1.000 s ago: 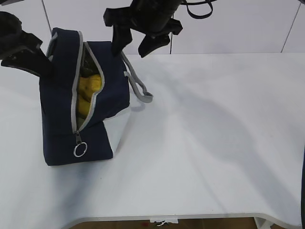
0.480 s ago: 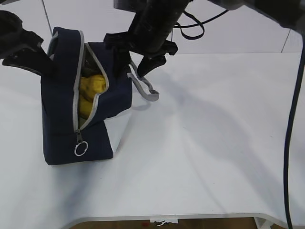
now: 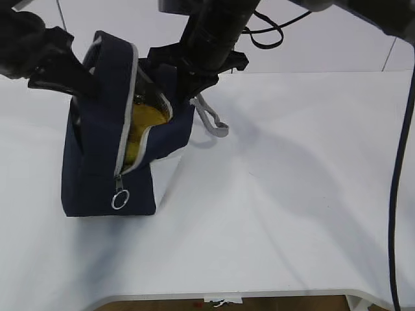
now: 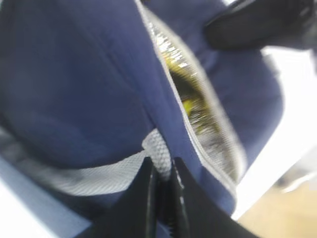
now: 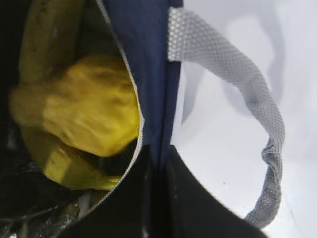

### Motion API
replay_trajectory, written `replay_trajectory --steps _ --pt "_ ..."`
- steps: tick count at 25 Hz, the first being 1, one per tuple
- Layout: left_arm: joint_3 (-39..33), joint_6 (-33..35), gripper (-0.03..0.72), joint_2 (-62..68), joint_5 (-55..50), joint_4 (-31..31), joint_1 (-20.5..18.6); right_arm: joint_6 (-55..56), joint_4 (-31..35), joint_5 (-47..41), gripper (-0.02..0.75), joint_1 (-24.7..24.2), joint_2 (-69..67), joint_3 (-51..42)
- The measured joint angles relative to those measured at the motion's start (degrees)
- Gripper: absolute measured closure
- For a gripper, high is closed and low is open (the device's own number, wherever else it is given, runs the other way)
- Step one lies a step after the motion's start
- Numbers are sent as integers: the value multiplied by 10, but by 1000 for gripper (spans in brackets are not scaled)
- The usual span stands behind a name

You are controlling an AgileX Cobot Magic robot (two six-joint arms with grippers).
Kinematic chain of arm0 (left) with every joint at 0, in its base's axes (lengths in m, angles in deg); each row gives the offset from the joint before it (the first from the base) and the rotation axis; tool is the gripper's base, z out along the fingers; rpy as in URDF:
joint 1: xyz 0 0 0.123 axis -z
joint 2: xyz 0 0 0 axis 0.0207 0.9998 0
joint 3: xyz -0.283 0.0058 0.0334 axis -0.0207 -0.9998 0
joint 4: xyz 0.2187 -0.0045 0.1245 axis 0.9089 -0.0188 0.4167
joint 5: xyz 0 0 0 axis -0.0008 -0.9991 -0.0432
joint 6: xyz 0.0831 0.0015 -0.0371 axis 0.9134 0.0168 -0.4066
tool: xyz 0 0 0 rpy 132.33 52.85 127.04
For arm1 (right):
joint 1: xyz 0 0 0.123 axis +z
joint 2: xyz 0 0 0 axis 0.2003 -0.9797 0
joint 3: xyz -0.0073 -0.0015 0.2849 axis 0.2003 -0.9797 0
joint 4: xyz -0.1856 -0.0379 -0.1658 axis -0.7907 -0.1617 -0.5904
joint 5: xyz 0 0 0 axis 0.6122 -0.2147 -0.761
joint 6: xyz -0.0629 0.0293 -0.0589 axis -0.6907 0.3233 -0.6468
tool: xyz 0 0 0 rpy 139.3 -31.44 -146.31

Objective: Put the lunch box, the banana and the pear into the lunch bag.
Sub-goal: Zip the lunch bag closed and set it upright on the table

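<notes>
The navy lunch bag (image 3: 100, 162) stands on the white table at the left, its grey zipper open at the top. Inside, the yellow pear (image 5: 94, 111) lies on the banana (image 5: 64, 166); yellow also shows through the opening in the exterior view (image 3: 146, 123). The lunch box is hidden. My left gripper (image 4: 162, 171) is shut on the bag's grey rope handle (image 4: 157, 153) at the bag's left side. My right gripper (image 5: 157, 153) is shut on the bag's right rim (image 5: 151, 74), one finger inside, one outside; it shows in the exterior view (image 3: 188, 81).
The bag's other grey handle (image 3: 211, 116) hangs loose over its right side (image 5: 247, 119). A ring pull (image 3: 119, 199) hangs at the zipper's lower end. The white table (image 3: 292, 181) stretches right and forward to its front edge.
My right gripper came down from above and closed on the bag's right rim. The bag shifted right and stands more upright, with its left flap lifted.
</notes>
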Motion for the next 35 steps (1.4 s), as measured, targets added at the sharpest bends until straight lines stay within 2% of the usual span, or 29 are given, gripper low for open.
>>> replay_trajectory --steps 5,12,17,23,32,35 --pt "0 25 677 5 -12 -73 11 0 -25 -3 736 0 25 0" --pt "0 27 676 8 8 -107 63 14 -99 -12 738 0 86 -21" --pt "0 29 676 15 51 -119 98 22 -147 -15 738 0 131 -76" --pt "4 77 674 61 68 -199 127 37 -198 -15 738 0 143 -109" --pt "19 84 664 97 80 -228 134 39 -214 -15 735 0 139 -109" --pt "19 84 614 97 80 -228 134 45 -214 -13 685 0 139 -109"
